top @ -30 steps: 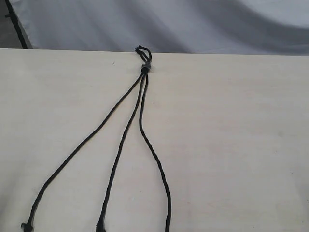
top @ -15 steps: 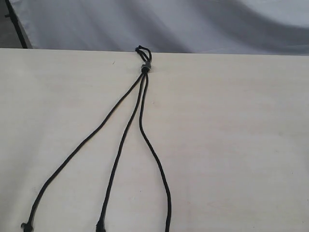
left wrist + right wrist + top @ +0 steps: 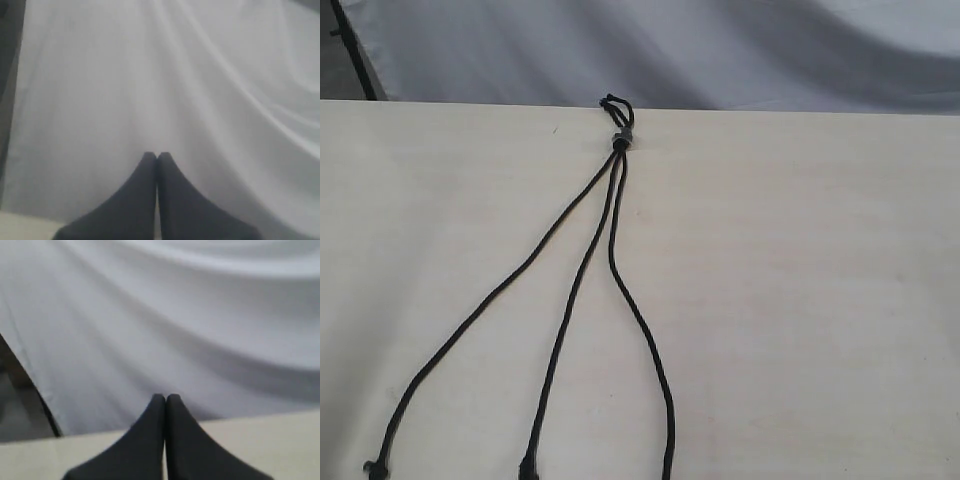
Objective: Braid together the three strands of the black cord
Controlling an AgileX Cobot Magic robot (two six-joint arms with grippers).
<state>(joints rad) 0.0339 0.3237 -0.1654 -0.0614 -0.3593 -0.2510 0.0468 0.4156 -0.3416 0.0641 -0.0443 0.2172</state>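
The black cord lies on the pale table in the exterior view, its knot (image 3: pixel 619 141) with a small loop (image 3: pixel 617 106) at the table's far edge. Three strands fan out from the knot toward the near edge, uncrossed: a left strand (image 3: pixel 490 300), a middle strand (image 3: pixel 570 300) and a right strand (image 3: pixel 642 335). Knotted tips show at the bottom of that view on the left and middle strands. Neither arm appears in the exterior view. The left gripper (image 3: pixel 157 156) is shut and empty, facing the white cloth. The right gripper (image 3: pixel 165 398) is shut and empty too.
A white draped cloth (image 3: pixel 720 50) hangs behind the table's far edge. A dark upright pole (image 3: pixel 355 55) stands at the far left. The pale tabletop (image 3: pixel 820 300) stretches to both sides of the cord.
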